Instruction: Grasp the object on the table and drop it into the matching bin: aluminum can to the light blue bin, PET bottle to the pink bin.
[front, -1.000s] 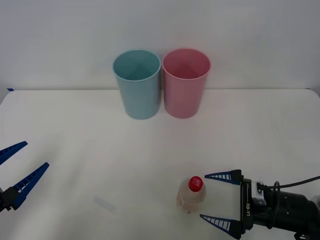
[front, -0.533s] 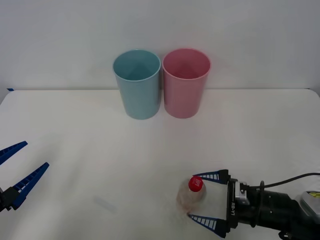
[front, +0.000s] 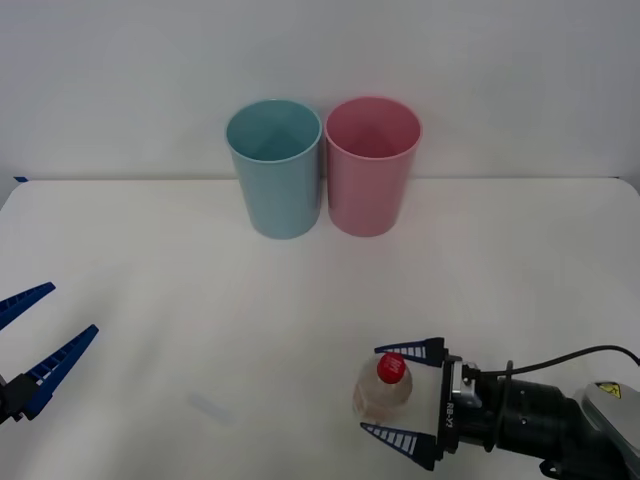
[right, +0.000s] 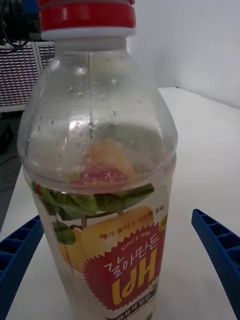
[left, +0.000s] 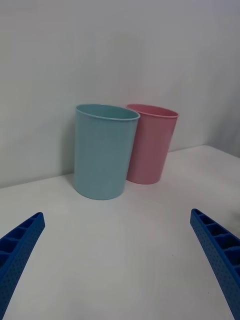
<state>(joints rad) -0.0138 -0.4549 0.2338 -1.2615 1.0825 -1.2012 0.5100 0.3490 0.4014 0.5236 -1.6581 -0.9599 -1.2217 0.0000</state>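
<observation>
The right pincer (front: 402, 393) is standing wide open around the upright PET bottle (front: 384, 390) near the desk (front: 150, 280) front edge, fingers apart from it

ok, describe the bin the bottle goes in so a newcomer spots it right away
Two tall round bins stand side by side at the far edge of the white table, against the wall. The right gripper brackets the bottle nearer the robot. The target is the pink bin, on the robot's right of the light blue bin.

A plain pale wall (front: 500, 60) stood ahead of me. A faint pale streak (front: 208, 407) lay in front of me, and I saw a perforated panel (right: 20, 70) off to one side.
</observation>
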